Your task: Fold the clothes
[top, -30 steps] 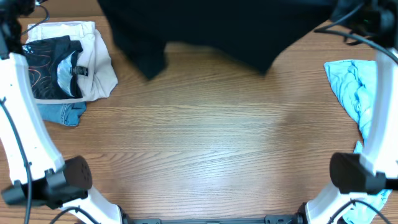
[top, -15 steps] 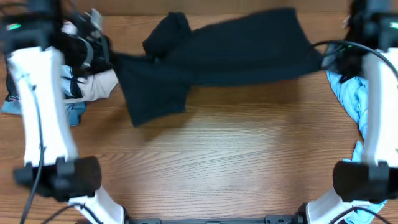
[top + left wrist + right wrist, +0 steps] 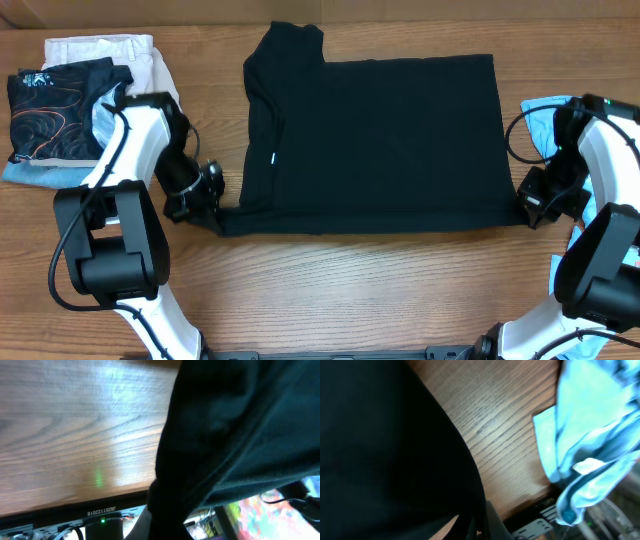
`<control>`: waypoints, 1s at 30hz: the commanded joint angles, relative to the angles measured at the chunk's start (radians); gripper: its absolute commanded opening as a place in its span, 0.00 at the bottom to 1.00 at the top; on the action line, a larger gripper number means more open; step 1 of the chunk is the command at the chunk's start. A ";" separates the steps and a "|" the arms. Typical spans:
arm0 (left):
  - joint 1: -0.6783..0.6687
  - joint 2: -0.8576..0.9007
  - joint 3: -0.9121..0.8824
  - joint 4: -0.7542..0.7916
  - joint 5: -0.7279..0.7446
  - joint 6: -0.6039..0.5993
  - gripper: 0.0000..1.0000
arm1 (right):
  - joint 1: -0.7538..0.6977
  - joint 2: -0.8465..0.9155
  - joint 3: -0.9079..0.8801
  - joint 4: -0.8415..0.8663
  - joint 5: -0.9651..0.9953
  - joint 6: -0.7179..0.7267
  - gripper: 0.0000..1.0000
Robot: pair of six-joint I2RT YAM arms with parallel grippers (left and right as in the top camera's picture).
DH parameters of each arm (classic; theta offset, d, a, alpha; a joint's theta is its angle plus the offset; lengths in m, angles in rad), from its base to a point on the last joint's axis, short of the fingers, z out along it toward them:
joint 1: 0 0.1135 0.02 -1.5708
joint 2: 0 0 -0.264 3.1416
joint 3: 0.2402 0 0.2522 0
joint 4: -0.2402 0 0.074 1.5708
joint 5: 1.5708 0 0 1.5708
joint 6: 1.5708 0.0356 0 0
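A black garment (image 3: 380,140) lies spread flat across the far middle of the wooden table (image 3: 350,290), one sleeve folded over at its upper left. My left gripper (image 3: 210,208) is at its near-left corner and shut on the cloth. My right gripper (image 3: 527,208) is at its near-right corner and shut on the cloth. In the left wrist view the black cloth (image 3: 240,425) hangs over the jaws and hides them. In the right wrist view the black cloth (image 3: 385,445) fills the left side and runs down between the fingers (image 3: 492,522).
A stack of folded clothes sits at the far left: a beige garment (image 3: 100,48), a black patterned one (image 3: 55,110) and blue denim (image 3: 30,172) underneath. A crumpled light blue garment (image 3: 545,112) lies at the right edge, also in the right wrist view (image 3: 590,435).
The black garment was held up in the air and stretched between both grippers. It has come down toward the near side and now lies flat, with both grippers low at its near corners.
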 commanded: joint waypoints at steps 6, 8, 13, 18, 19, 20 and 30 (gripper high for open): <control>0.004 -0.020 -0.087 0.025 -0.075 0.004 0.04 | -0.013 -0.033 -0.032 0.027 0.002 0.016 0.04; 0.004 -0.026 -0.087 0.026 -0.075 0.004 0.04 | -0.013 -0.032 -0.032 0.033 0.002 0.016 0.04; 0.004 -0.042 -0.086 0.025 -0.078 0.004 0.11 | -0.013 -0.032 -0.032 0.035 0.001 0.016 0.04; 0.004 -0.058 -0.086 0.011 -0.078 0.004 0.11 | -0.013 -0.033 -0.032 0.039 -0.005 0.016 0.04; 0.004 -0.059 -0.086 0.008 -0.078 0.004 0.09 | -0.013 -0.032 -0.032 0.039 -0.006 0.016 0.04; 0.004 -0.061 -0.086 0.006 -0.076 0.004 0.06 | -0.013 -0.032 -0.032 0.039 -0.006 0.016 0.04; 0.040 -0.113 -0.086 0.017 -0.220 -0.123 0.11 | -0.013 -0.033 -0.032 0.027 -0.026 0.008 0.04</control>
